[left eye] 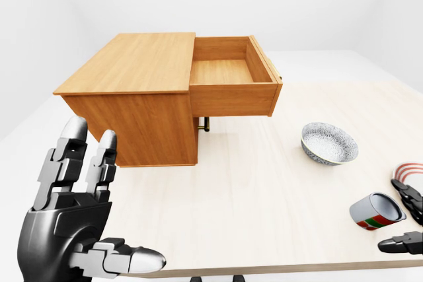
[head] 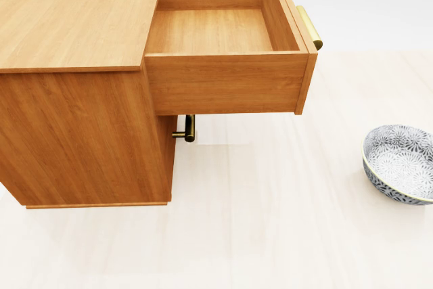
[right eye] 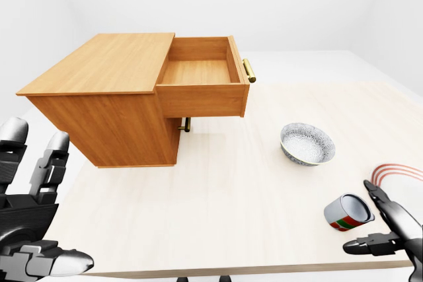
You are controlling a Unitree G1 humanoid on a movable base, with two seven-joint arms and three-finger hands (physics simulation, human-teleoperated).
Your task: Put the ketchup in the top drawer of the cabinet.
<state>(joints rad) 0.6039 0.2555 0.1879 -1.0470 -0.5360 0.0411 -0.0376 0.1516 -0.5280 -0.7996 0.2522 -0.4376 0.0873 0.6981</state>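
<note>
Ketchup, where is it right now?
The ketchup lies on its side low on the right of the right-eye view, on the table, below the patterned bowl and just left of the right hand, far from the open drawer.
</note>
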